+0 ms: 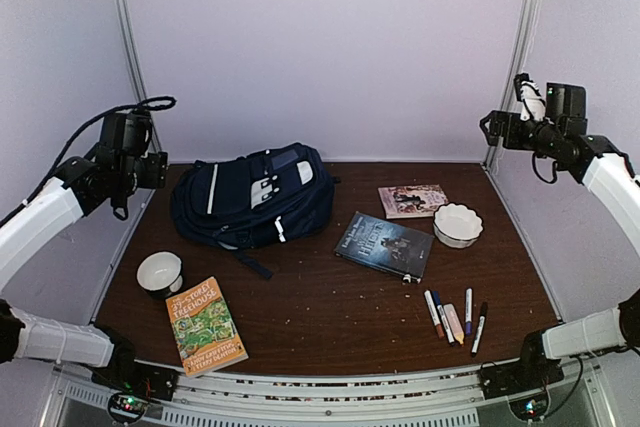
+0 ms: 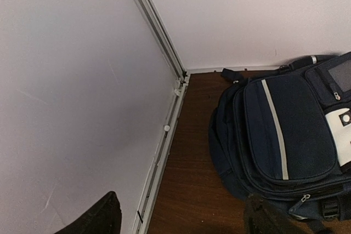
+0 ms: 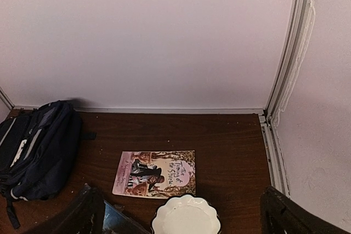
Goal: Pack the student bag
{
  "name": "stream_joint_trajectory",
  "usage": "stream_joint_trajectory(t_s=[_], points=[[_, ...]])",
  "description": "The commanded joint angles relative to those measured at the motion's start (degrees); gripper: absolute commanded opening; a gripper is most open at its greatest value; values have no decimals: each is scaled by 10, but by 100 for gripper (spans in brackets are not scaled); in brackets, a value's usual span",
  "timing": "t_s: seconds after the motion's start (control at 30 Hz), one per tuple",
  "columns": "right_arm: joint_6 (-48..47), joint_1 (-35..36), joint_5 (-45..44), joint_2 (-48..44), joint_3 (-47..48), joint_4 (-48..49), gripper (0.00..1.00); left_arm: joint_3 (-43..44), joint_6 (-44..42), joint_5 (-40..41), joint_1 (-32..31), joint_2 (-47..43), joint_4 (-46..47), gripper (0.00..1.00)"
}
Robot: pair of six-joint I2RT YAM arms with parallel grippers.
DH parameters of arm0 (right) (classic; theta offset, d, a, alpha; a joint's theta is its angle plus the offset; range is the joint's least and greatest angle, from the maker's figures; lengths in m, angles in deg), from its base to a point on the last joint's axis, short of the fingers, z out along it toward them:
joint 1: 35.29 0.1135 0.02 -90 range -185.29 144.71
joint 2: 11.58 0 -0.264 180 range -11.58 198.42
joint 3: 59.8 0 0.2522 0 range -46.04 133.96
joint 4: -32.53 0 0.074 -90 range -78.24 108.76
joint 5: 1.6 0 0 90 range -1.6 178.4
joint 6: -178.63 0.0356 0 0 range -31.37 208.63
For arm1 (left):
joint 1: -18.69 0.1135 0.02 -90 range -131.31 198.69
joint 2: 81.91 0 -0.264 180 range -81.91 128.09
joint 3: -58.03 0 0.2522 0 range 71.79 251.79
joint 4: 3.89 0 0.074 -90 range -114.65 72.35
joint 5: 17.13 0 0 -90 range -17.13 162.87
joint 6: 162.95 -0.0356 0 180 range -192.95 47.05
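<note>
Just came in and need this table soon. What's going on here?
Two robot arms are set to pack the student bag, but nothing is handled yet. The left gripper and right gripper hang open and empty at the sides. The bag looks closed at the back left; three books, markers, a cup and a white bowl lie loose on the table.
</note>
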Motion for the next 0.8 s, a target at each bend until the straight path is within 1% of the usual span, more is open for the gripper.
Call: stream_joint_trajectory(t_s=[0.0, 0.13, 0.2, 0.37, 0.43, 0.6, 0.77], points=[[-30, -6, 19, -1, -31, 9, 99, 6, -25, -123, 57, 49, 37, 76], [-62, -6, 66, 8, -50, -12, 93, 27, -44, -181, 104, 107, 34, 72], [-85, 1, 84, 16, -57, -25, 88, 42, -51, -215, 128, 142, 30, 71], [-165, 46, 103, 41, -70, -53, 78, 107, -42, -277, 180, 238, 5, 72], [-203, 78, 100, 54, -77, -62, 76, 134, -16, -302, 202, 275, 1, 73], [-298, 198, 83, 100, -88, -94, 67, 213, 61, -412, 254, 365, 5, 77], [-342, 296, 93, 154, -87, -101, 62, 293, 126, -474, 282, 453, 3, 75]])
